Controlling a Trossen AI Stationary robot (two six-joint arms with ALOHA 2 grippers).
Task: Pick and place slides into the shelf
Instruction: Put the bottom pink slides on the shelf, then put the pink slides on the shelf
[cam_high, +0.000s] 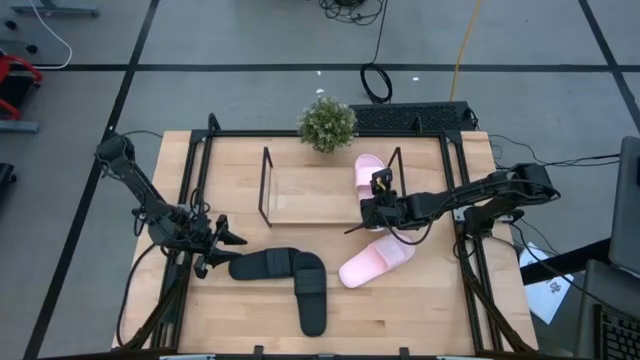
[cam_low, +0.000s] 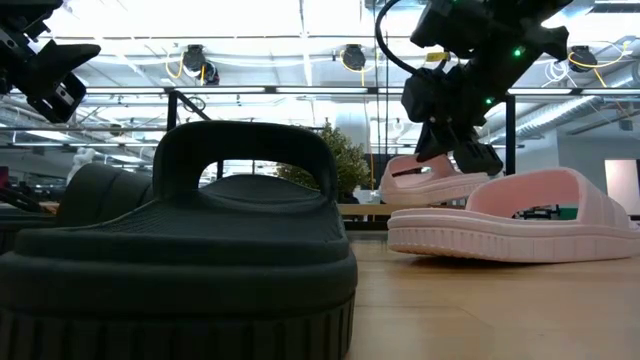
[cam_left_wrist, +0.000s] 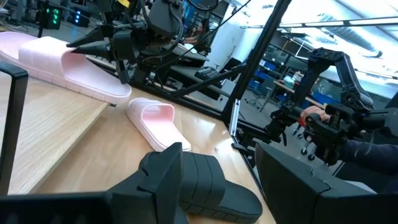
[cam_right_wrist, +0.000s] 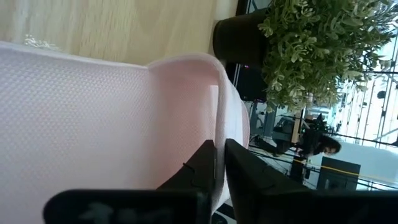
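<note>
One pale pink slide (cam_high: 367, 176) lies on the shelf's (cam_high: 310, 195) wood board by the right wire frame, one end over the board's edge (cam_left_wrist: 115, 96). My right gripper (cam_high: 377, 200) stands over its near end, fingers almost together on it. The other pink slide (cam_high: 375, 262) rests sole-down on the table in front of the shelf. Two black slides (cam_high: 272, 264) (cam_high: 312, 298) lie on the table at the near left. My left gripper (cam_high: 228, 240) is open, level, just left of them and touching nothing. My right gripper has the rim of the pink slide's strap (cam_right_wrist: 217, 134) between its two fingers (cam_right_wrist: 202, 165), which stand only a narrow gap apart. They come slanting down from the table's right side. The slide's sole rests on the shelf board (cam_low: 430, 190).
A small potted plant (cam_high: 327, 122) stands at the table's far edge behind the shelf. Black rails (cam_high: 455, 200) run along the table's left and right sides. A person sits beyond the table in the left wrist view (cam_left_wrist: 367, 149).
</note>
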